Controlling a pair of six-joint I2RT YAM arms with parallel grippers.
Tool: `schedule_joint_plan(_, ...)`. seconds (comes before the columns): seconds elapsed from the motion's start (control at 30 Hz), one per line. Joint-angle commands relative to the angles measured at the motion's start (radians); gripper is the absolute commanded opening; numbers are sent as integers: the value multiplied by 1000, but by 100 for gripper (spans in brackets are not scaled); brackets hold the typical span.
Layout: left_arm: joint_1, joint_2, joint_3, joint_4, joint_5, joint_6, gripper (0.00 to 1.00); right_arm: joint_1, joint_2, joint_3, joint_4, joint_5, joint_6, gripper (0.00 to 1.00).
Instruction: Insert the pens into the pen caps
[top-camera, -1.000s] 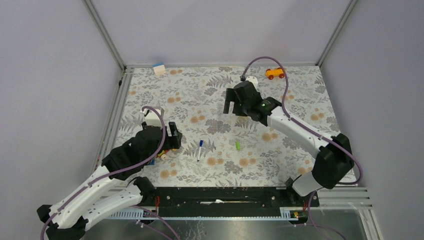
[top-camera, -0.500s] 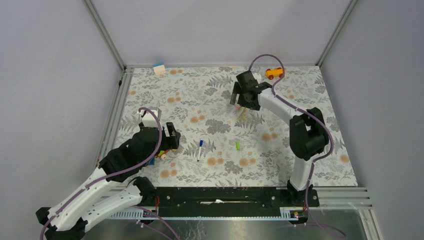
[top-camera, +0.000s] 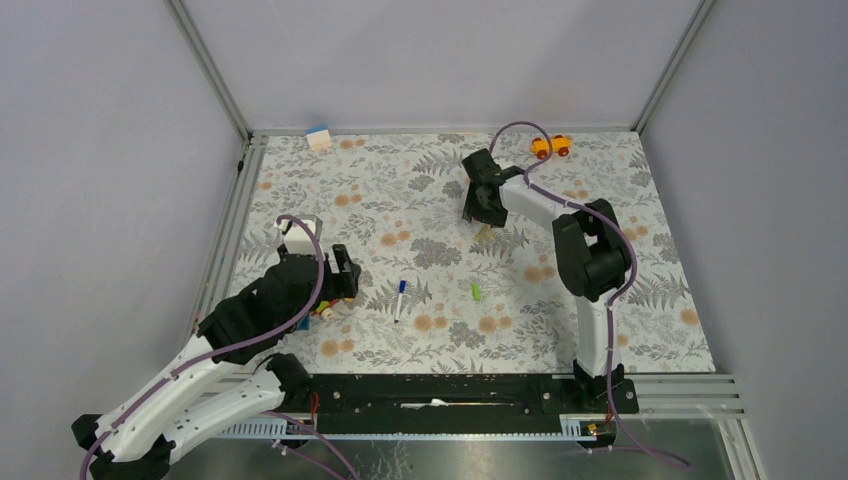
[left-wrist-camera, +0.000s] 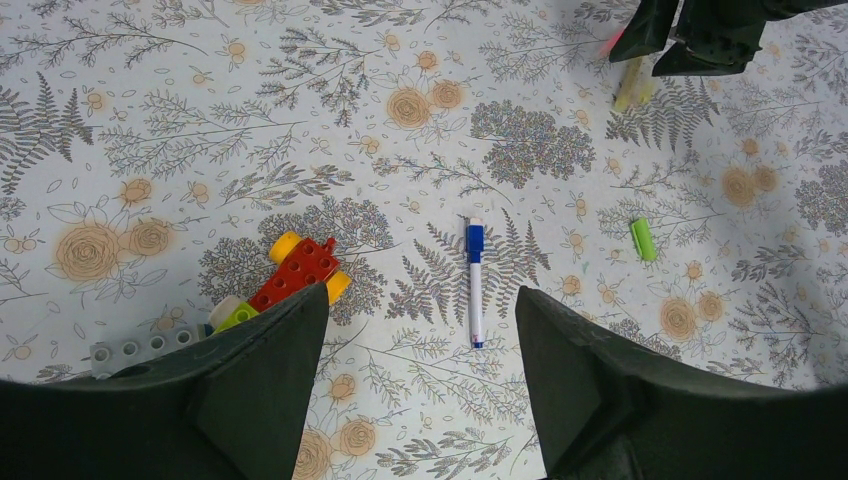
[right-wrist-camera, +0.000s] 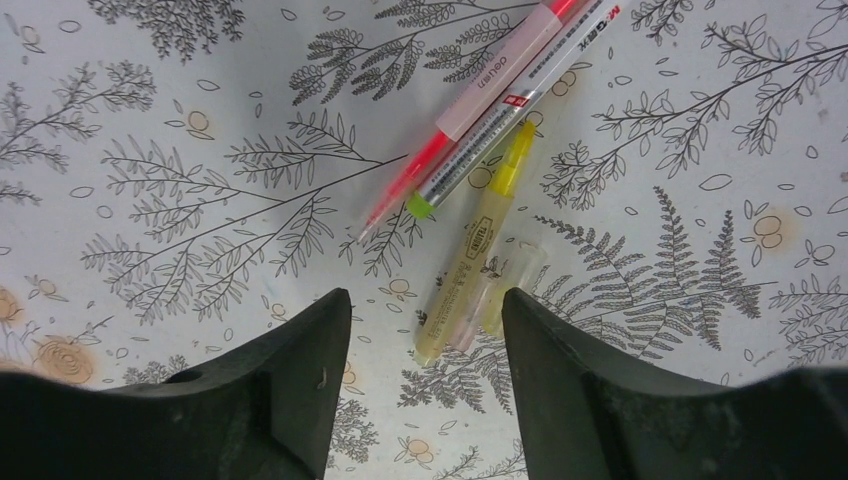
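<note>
My right gripper (top-camera: 478, 203) (right-wrist-camera: 425, 305) is open and hangs low over a cluster of pens at the back middle. Under it lie a pink-red pen (right-wrist-camera: 492, 68), a grey pen with a lime tip (right-wrist-camera: 505, 120) and a pale yellow pen (right-wrist-camera: 470, 265) with a clear cap (right-wrist-camera: 516, 285) beside it. The yellow pen's end lies between my open fingers. My left gripper (top-camera: 335, 277) (left-wrist-camera: 420, 300) is open and empty. A white pen with a dark blue band (top-camera: 400, 298) (left-wrist-camera: 474, 280) lies ahead of it. A lime green cap (top-camera: 476, 290) (left-wrist-camera: 643, 239) lies to that pen's right. No separate dark blue cap shows.
Red, green and yellow toy bricks (left-wrist-camera: 300, 272) lie by my left finger. An orange toy car (top-camera: 550, 146) stands at the back right and a white and blue block (top-camera: 318, 137) at the back left. Metal frame posts bound the floral mat (top-camera: 660, 300).
My right arm has moved and its gripper has come down over the pen cluster. My left arm has barely moved.
</note>
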Motion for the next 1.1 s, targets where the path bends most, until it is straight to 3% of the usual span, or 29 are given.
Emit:
schedule_joint_plan(0.0,4,-2,15,31,-23,18,75,3,29,47,-10,24,24,59)
schedule_joint_plan(0.47,4,-4,13,32,-21,18,76,-6,67,69,-6,40,13,52)
schedule_joint_plan(1.07,4,-2,13,34,-22,19,76,-9,99,59,-6,57,-14,29)
